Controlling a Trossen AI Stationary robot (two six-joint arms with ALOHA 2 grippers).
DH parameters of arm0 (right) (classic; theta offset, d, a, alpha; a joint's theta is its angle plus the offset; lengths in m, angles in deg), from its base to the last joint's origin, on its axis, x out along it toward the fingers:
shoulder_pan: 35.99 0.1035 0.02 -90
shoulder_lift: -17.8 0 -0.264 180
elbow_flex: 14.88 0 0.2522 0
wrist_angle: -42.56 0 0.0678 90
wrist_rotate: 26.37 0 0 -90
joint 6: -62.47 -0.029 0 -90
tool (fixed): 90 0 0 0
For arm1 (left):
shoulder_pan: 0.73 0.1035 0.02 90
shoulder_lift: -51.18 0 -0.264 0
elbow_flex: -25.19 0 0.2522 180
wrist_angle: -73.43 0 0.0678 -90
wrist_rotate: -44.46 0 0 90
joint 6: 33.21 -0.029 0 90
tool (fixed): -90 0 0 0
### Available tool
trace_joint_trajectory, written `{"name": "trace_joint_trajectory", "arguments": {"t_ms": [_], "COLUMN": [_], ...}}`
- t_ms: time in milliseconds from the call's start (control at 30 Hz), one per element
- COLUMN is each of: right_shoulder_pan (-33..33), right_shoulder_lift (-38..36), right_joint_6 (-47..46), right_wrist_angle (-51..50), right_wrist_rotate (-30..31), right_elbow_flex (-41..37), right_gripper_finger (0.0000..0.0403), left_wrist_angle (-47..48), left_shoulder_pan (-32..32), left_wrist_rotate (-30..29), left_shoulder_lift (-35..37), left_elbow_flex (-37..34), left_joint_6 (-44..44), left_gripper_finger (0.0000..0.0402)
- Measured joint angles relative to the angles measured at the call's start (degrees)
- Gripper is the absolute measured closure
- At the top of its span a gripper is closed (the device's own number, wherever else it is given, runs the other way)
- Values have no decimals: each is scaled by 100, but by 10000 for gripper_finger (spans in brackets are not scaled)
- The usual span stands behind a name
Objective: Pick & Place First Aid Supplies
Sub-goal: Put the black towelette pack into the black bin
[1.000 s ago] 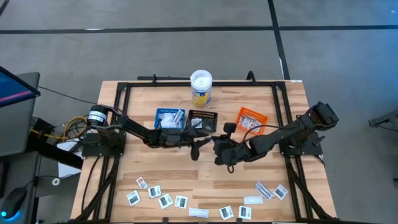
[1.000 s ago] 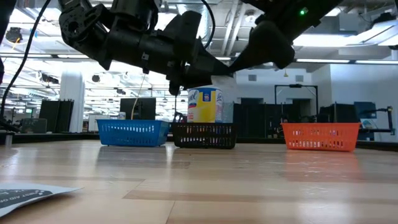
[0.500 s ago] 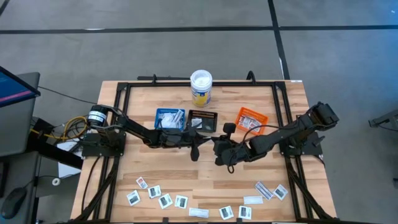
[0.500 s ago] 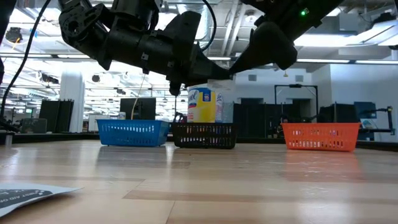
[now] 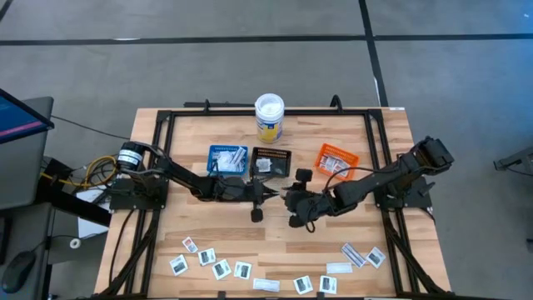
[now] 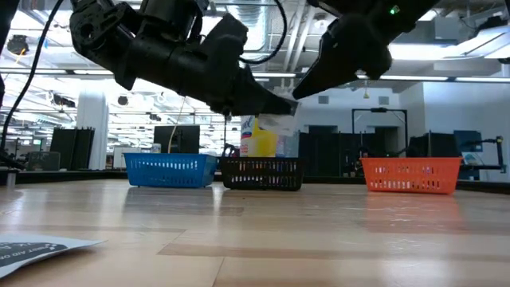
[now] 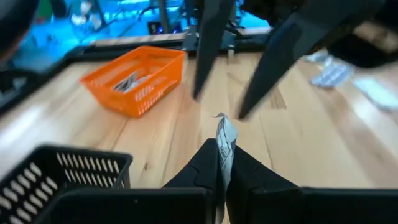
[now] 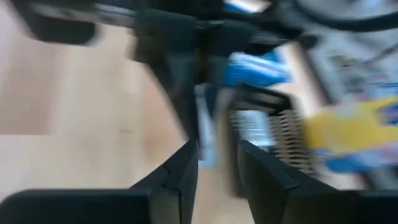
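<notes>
A small white first aid packet (image 7: 224, 138) hangs in the air over the middle of the table, with my left gripper (image 7: 222, 152) shut on it. The packet also shows in the low view (image 6: 276, 122), above the black tray (image 6: 261, 173). My right gripper (image 8: 216, 152) faces the left one, open. Its two fingers (image 7: 209, 50) stand either side of the packet's free end without touching it. Many more packets (image 5: 221, 268) lie flat along the table's near edge. My left gripper pinches the packet's near end (image 7: 224, 155) between its two fingers. The fingers lie about level, coming from the table's left. The packet stands on edge, sticks out past the fingertips toward the right gripper, and is lifted clear of the table.
A blue tray (image 5: 226, 157), a black tray (image 5: 272, 160) and an orange tray (image 5: 336, 158) stand in a row behind the grippers, some with packets inside. A white-lidded yellow tub (image 5: 269, 117) stands at the far edge. More packets (image 5: 358, 254) lie at the near right.
My left gripper has shut on the packet that the right gripper held and has rolled about its own line. My right gripper has then opened and let the packet go. Both arms have kept their places over the table's middle.
</notes>
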Motion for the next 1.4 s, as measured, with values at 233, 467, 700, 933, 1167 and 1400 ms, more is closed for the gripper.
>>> {"name": "trace_joint_trajectory", "arguments": {"t_ms": [233, 467, 700, 933, 1167, 1400], "right_shoulder_pan": [-135, -274, -352, -343, -323, -334], "right_shoulder_lift": [0, 17, 22, -3, -311, -500], "right_joint_6": [6, 164, 306, 561, 422, 251], "right_wrist_angle": [291, 290, 281, 108, -403, -588], "right_wrist_rotate": [-1209, -1583, -2060, -2066, -2146, -2124], "right_elbow_flex": [2, 4, 4, 21, 0, 2], "right_gripper_finger": [276, 276, 330, 395, 375, 396], "left_wrist_angle": [3, -7, 3, 44, 92, 97], "left_shoulder_pan": [-294, -395, -381, -378, -373, -373], "left_wrist_rotate": [0, -11, -135, -139, -201, -200], "left_shoulder_lift": [0, 0, 0, 0, 4, 4], "left_elbow_flex": [0, 2, 2, 5, 15, 15], "left_joint_6": [-1098, -1369, -1353, -1353, -1312, -1303], "left_gripper_finger": [392, 390, 389, 392, 391, 387]}}
